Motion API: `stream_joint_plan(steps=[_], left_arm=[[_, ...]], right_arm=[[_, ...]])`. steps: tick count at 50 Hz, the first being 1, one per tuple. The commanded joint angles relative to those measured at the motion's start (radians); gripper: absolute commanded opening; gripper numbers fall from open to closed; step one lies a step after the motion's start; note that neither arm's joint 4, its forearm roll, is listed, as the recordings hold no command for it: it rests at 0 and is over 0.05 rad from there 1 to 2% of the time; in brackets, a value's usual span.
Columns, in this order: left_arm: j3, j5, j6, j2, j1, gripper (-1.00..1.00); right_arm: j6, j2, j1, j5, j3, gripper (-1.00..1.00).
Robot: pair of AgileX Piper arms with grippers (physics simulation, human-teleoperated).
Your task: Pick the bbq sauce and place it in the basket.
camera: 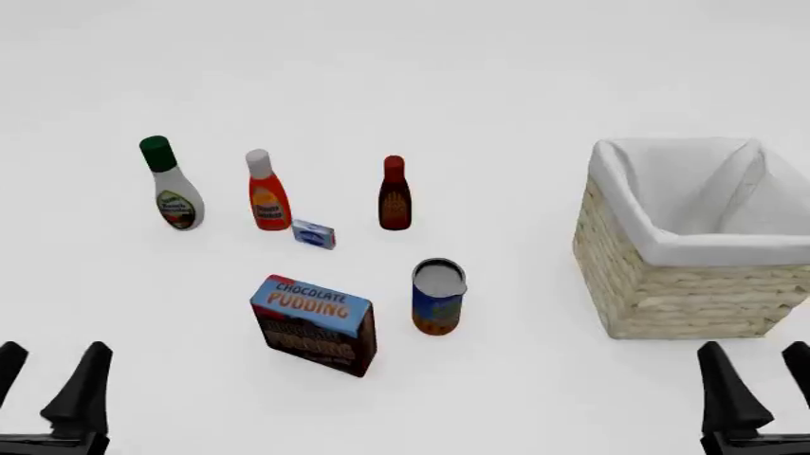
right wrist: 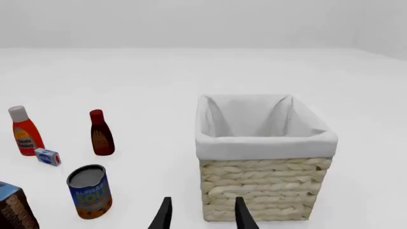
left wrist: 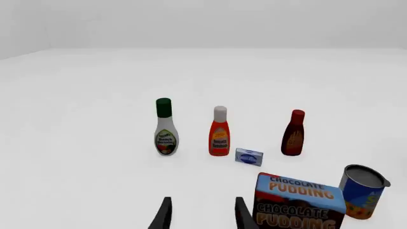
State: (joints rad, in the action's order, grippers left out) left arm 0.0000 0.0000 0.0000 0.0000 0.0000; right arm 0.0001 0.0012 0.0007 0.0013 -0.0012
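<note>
The small dark reddish-brown bbq sauce bottle with a red cap (camera: 394,194) stands upright on the white counter (camera: 532,85), untouched, in a row with two other bottles. Just beside it lies a small blue packet (camera: 313,233), then the bright red-orange bottle with a white cap (camera: 266,191), and farther along the white bottle with a green cap (camera: 169,185). Nearer the arms stand a blue tin can with a silver lid (camera: 438,297) and a chocolate pudding box (camera: 313,323). The large square straw-coloured wicker basket with a white cloth lining (camera: 690,284) sits well apart from the sauce, on the right side, with nothing in it.

The task looks to be at its very start: the reach has not begun. The sauce lies between the two arms; the next move calls for one arm to travel forward past the can, come down around the bottle's narrow body without knocking the red-orange bottle or the packet, and close there.

The left hand (camera: 51,379) hangs low at the near edge, fingers spread apart, grasping nothing. The right hand (camera: 760,379) likewise stands released near the basket's near side, touching nothing.
</note>
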Motion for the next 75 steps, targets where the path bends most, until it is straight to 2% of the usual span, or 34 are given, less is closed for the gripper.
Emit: stream_joint_plan(steps=[1,11,22,25,28,37,38,43,50,54,61,62,69,71,75], left_arm=[[0.000,0.000,0.000,0.000,0.000,1.00],[0.000,0.000,0.000,0.000,0.000,1.00],[0.000,0.000,0.000,0.000,0.000,1.00],[0.000,0.000,0.000,0.000,0.000,1.00],[0.000,0.000,0.000,0.000,0.000,1.00],[0.000,0.000,0.000,0.000,0.000,1.00],[0.000,0.000,0.000,0.000,0.000,1.00],[0.000,0.000,0.000,0.000,0.000,1.00],[0.000,0.000,0.000,0.000,0.000,1.00],[0.000,0.000,0.000,0.000,0.000,1.00],[0.000,0.000,0.000,0.000,0.000,1.00],[0.000,0.000,0.000,0.000,0.000,1.00],[0.000,0.000,0.000,0.000,0.000,1.00],[0.000,0.000,0.000,0.000,0.000,1.00],[0.000,0.000,0.000,0.000,0.000,1.00]], right_arm=[[-0.002,0.005,0.005,0.004,-0.003,1.00],[0.008,0.061,0.012,-0.031,-0.021,1.00],[-0.006,0.160,0.056,-0.016,-0.160,1.00],[-0.012,0.221,0.066,-0.031,-0.201,1.00],[0.006,0.274,0.068,-0.032,-0.252,1.00],[-0.022,0.437,0.096,-0.053,-0.364,1.00],[-0.007,0.464,0.098,-0.053,-0.384,1.00],[-0.004,0.533,0.099,-0.052,-0.437,1.00],[0.014,0.651,0.139,-0.004,-0.574,1.00],[-0.012,0.717,0.167,0.024,-0.637,1.00],[-0.026,0.805,0.193,0.073,-0.747,1.00],[0.002,0.813,0.204,0.085,-0.766,1.00],[-0.025,0.912,0.250,0.144,-0.855,1.00],[0.001,0.932,0.264,0.157,-0.880,1.00],[-0.020,0.983,0.284,0.172,-0.927,1.00]])
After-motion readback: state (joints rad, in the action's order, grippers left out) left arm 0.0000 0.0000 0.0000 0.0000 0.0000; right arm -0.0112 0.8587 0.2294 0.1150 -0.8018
